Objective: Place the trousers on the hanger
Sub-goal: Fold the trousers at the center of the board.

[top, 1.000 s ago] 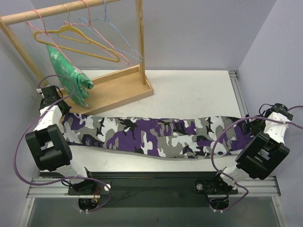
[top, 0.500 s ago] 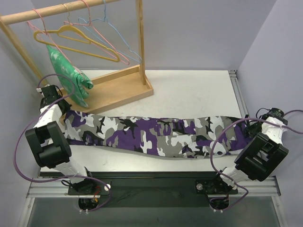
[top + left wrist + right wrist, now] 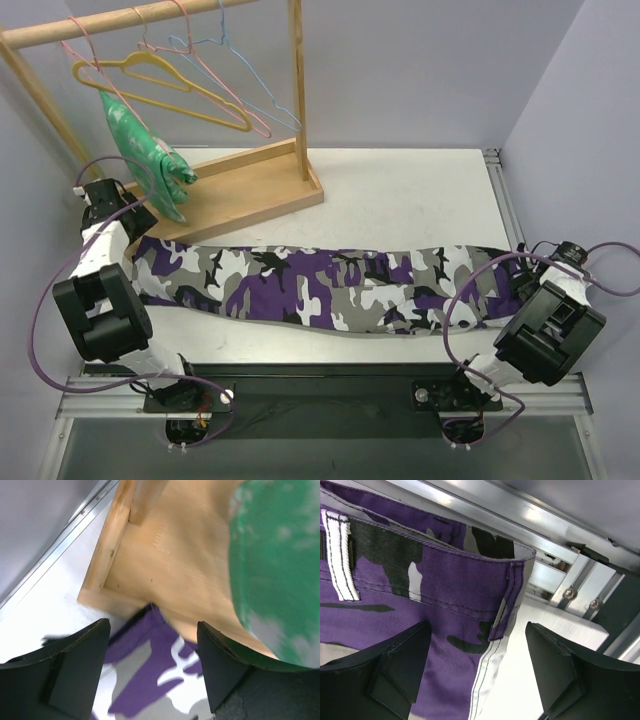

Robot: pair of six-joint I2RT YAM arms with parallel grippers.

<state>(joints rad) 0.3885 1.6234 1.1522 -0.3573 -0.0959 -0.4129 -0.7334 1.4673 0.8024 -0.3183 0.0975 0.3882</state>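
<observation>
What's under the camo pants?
The trousers lie flat on the white table, and their leg end reaches the wooden rack base. Anything else that might be beneath them is covered by the cloth and cannot be seen.

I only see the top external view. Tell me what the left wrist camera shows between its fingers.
Observer: The left hand is open, gripping nothing. A purple end of the trousers lies below it, its tip up against the wooden rack base.
Operator: Now report the right wrist.
Observer: The right hand is open above the waistband. A belt loop sits at the cloth's edge, between the fingers but not pinched.
Operator: Name anything else near the left one.
Observer: The green garment fills the right of that view, blurred.
</observation>
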